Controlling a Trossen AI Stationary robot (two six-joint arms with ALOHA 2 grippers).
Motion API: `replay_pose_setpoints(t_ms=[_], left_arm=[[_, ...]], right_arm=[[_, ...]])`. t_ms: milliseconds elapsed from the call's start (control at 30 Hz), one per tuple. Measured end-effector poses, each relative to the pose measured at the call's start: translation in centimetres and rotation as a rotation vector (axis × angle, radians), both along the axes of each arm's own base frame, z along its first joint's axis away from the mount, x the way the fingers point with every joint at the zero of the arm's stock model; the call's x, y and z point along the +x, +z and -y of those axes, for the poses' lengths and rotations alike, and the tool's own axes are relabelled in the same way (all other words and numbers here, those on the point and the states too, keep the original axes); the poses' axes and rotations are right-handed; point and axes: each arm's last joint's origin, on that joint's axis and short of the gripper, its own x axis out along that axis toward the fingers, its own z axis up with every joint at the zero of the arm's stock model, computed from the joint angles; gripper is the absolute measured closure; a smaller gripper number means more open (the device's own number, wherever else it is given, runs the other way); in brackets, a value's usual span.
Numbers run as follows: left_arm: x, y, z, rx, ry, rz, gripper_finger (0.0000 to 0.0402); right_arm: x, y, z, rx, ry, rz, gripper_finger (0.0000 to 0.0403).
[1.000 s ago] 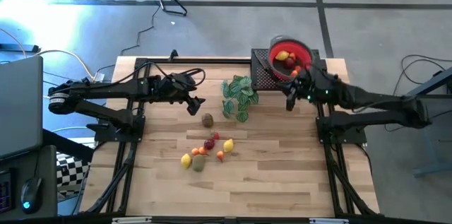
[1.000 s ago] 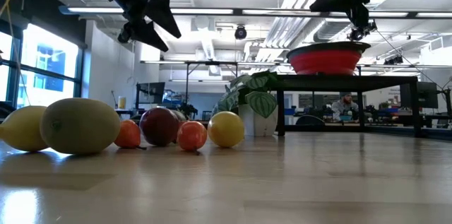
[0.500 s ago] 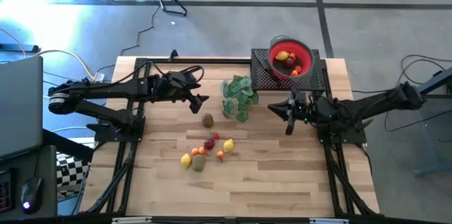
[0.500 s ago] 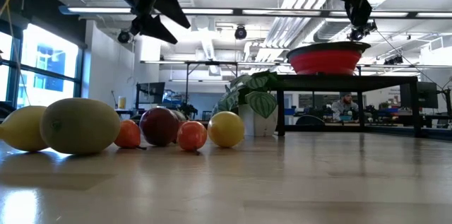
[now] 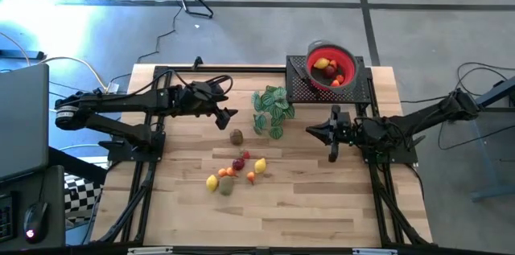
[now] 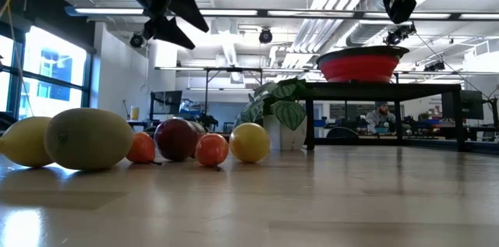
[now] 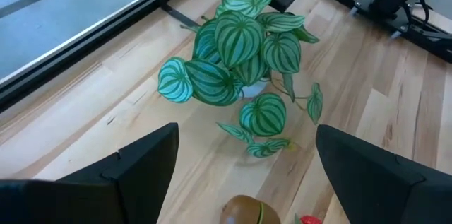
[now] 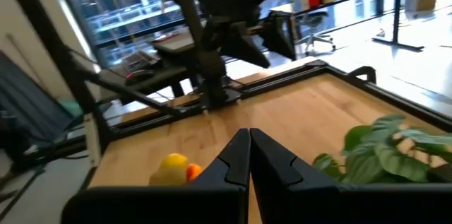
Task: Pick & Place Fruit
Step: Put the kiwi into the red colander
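High view, from straight above: the left gripper (image 5: pixel 226 117), fingers spread wide and holding nothing, hangs over the table (image 5: pixel 306 207). A brown-green fruit (image 5: pixel 236 136) lies just beyond its fingertips and the leafy plant sprig (image 5: pixel 272 108) a little farther ahead. The left wrist view confirms this: the two dark fingers (image 7: pixel 134 171) stand well apart, the sprig between them farther off and the brown-green fruit low between the tips. The right gripper (image 5: pixel 333 136), fingers pressed together with nothing between them, is held over the table on the far side of the sprig from the left gripper. The red bowl (image 5: pixel 311 55) on its black stand lies off to its side, and the loose fruit is well apart from it.

Progress, as judged from how things lie. The bowl already holds a few pieces, among them a yellow one (image 5: pixel 321 64) and red and orange ones. Still on the table, near the left gripper, are:
- the brown-green fruit
- a dark red fruit (image 5: pixel 238 164)
- two yellow lemons (image 5: pixel 260 165) and (image 5: pixel 212 181)
- several small orange and red pieces clustered with them

Roughly a third of the fruit looks placed; most remains. The left gripper seems poised for the next pick, probably the brown-green fruit.
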Motion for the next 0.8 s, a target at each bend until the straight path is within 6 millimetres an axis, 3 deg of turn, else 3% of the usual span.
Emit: replay_pose_setpoints(t_ms=[800], left_arm=[[-0.01, -0.01, 0.0, -0.001, -0.001, -0.001, 0.0073]], right_arm=[[-0.08, 0.58, 0.68, -0.116, 0.044, 0.028, 0.04]])
